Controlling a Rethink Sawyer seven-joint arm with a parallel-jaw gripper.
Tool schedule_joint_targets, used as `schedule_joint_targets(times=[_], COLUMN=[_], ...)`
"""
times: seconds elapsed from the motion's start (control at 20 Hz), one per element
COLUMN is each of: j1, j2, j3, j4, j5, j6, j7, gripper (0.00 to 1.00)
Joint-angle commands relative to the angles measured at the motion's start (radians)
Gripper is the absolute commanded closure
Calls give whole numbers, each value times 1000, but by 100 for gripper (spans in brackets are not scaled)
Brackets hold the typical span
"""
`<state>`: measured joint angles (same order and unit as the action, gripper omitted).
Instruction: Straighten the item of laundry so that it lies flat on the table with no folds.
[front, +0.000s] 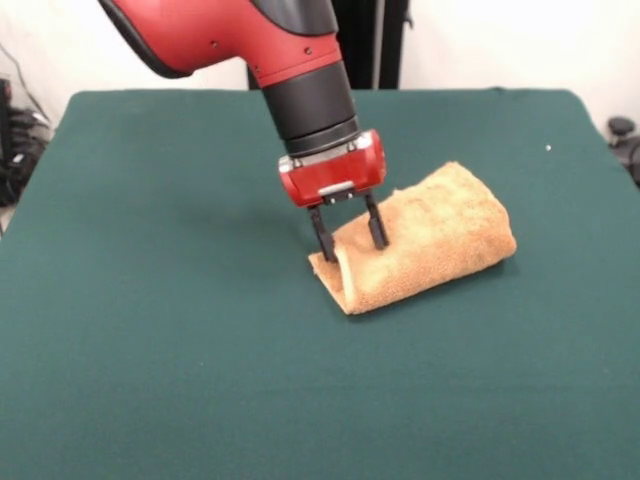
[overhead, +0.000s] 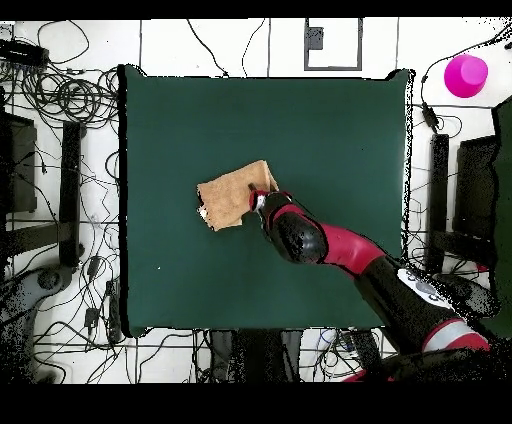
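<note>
The golden-tan towel (front: 440, 230) lies folded over on itself right of the middle of the green table (front: 150, 300), its top layer bulging up like a roll. My gripper (front: 350, 237) points down at the towel's left end. Its two black fingers are spread apart and straddle the raised edge of the top layer, one finger (front: 322, 240) at the fold's open end and the other on the cloth. In the overhead view the towel (overhead: 232, 195) lies near the middle of the table (overhead: 330, 130), with a white label at its lower left corner, and the gripper (overhead: 258, 203) is at its right edge.
Cables and equipment lie on the floor around the table in the overhead view. A pink object (overhead: 466, 75) stands off the table at the upper right. A small white speck (front: 548, 148) lies on the table at the right.
</note>
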<state>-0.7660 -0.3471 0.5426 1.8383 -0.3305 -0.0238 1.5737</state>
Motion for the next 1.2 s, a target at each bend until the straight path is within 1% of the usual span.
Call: schedule_joint_targets(times=[0.05,0.2,0.25,0.3,0.45,0.65,0.85,0.95,1.0,1.1,1.15,1.2], j1=[29,28,30,30,26,25,39,45,49,107,181,262], j2=[-21,-26,-28,-28,-21,-16,-31,-62,-75,-176,-281,-339], j3=[115,118,114,112,114,117,105,101,97,13,-96,-213], j4=[18,21,20,23,22,19,23,44,55,89,102,74], j5=[67,84,113,130,162,177,176,167,173,207,246,243], j6=[159,170,227,246,289,298,274,198,197,277,431,549], j7=[124,136,136,142,149,136,141,177,188,229,257,275], gripper=[0,0,0,100,100,100,100,100,100,100,100,100])
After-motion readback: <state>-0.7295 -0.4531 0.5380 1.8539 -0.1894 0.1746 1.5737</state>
